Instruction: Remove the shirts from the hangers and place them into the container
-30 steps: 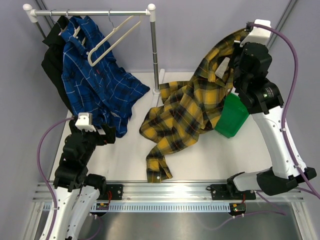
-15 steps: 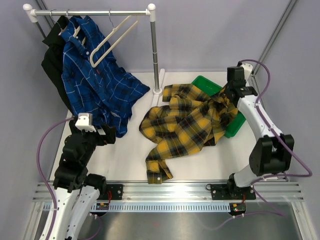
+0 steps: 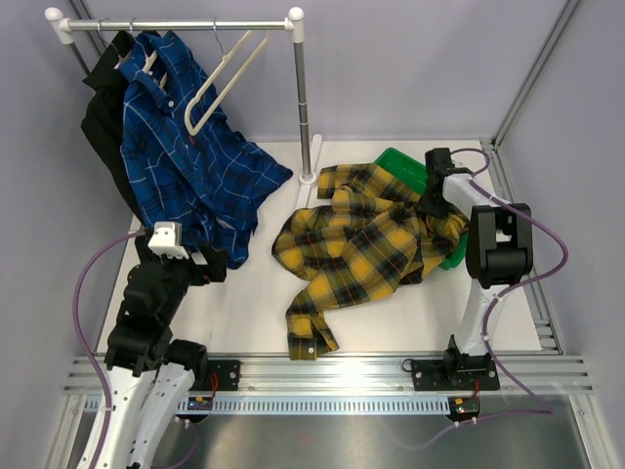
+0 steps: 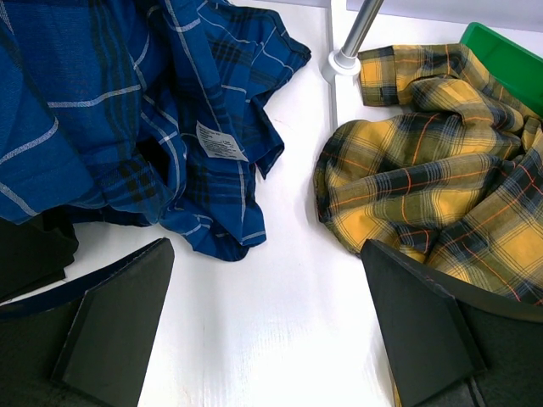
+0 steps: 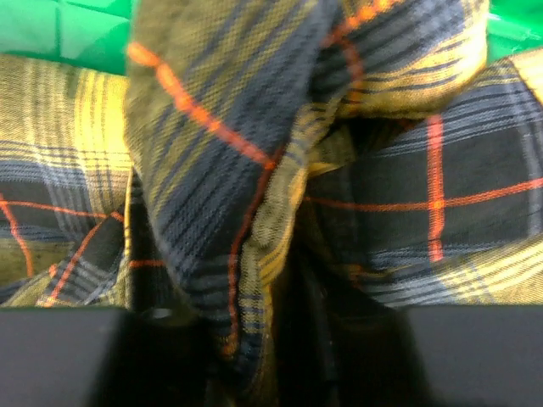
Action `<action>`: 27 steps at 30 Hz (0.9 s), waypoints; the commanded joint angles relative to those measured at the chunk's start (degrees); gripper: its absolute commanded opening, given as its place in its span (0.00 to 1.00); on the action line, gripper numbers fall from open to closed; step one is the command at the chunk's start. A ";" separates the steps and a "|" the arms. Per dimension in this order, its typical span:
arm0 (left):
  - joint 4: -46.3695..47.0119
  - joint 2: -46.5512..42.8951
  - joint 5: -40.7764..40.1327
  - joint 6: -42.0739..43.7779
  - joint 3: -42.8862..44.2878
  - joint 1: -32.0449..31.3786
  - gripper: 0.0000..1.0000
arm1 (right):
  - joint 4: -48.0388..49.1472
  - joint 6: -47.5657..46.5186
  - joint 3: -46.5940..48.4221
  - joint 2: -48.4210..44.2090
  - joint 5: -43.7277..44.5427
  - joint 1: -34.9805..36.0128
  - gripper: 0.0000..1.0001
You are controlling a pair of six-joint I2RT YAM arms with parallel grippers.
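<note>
The yellow-and-grey plaid shirt (image 3: 366,244) lies crumpled on the table, its right part draped over the green container (image 3: 400,164). My right gripper (image 3: 435,205) is down on that heap. In the right wrist view its jaws stand apart, open, with a loose fold of the plaid shirt (image 5: 221,127) between them and the green container (image 5: 68,34) behind. The blue checked shirt (image 3: 186,166) and the black shirt (image 3: 103,127) hang on the rail. An empty white hanger (image 3: 220,93) dangles beside them. My left gripper (image 3: 190,259) is open over bare table (image 4: 267,322).
The metal rail (image 3: 176,24) with white caps runs across the back left. Its upright post (image 3: 305,107) stands between the blue shirt and the plaid one, its foot (image 4: 339,61) on the table. A plaid sleeve (image 3: 311,327) reaches towards the near edge.
My right arm has come down from high up with the plaid shirt, laying it over the container. Its jaws have parted. The left arm has not moved.
</note>
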 commanded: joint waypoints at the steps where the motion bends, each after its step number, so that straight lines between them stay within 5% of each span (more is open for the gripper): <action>1: 2.86 -0.48 -0.55 -0.34 -0.15 -0.43 0.99 | -2.27 0.58 2.51 -4.23 -1.32 0.23 0.44; 5: 2.77 -0.48 -0.55 -0.34 -0.15 -0.43 0.99 | -2.62 -1.70 2.42 -12.38 -1.49 0.32 0.76; 12: 2.69 -0.39 -0.72 -0.34 -0.06 -0.43 0.99 | -1.75 -7.06 -1.44 -26.99 0.79 8.30 0.96; 20: 2.42 -0.39 -1.16 -0.43 0.03 -0.43 0.99 | 4.93 -9.63 -11.11 -35.71 -2.55 27.72 0.99; 27: 2.33 -0.30 -1.25 -0.43 0.03 -0.43 0.99 | 4.32 -11.37 -8.74 -24.12 -0.78 44.94 0.99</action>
